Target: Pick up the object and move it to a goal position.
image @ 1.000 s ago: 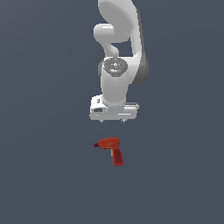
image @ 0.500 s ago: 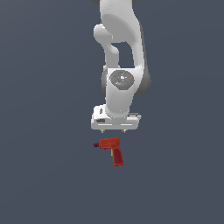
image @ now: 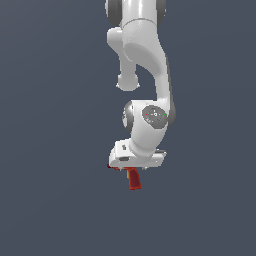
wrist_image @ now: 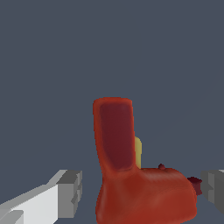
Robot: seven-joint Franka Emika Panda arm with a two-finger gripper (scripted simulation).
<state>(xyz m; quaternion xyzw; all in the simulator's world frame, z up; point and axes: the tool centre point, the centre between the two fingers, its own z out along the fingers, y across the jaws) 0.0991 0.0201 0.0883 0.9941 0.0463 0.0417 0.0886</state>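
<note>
The object, a small red power drill (wrist_image: 144, 192), lies on the grey floor with its handle (image: 133, 179) sticking out from under the white hand in the exterior view. In the wrist view a yellowish patch (wrist_image: 138, 151) shows beside the handle and the dark nose tip (wrist_image: 194, 184) points toward one finger. My gripper (wrist_image: 142, 189) is still high above the drill and open, with its grey fingertips (wrist_image: 70, 192) on either side of the drill's body in the wrist view. A small gap shows on one side; the nose nearly meets the other finger in that view. The hand (image: 137, 157) hides most of the drill body in the exterior view.
Only a plain dark grey floor (image: 60, 200) surrounds the drill. The white arm (image: 145, 65) rises in a bend above the hand.
The arm has moved forward, still well above the drill, until the hand hides its body in the exterior view. The drill has not moved.
</note>
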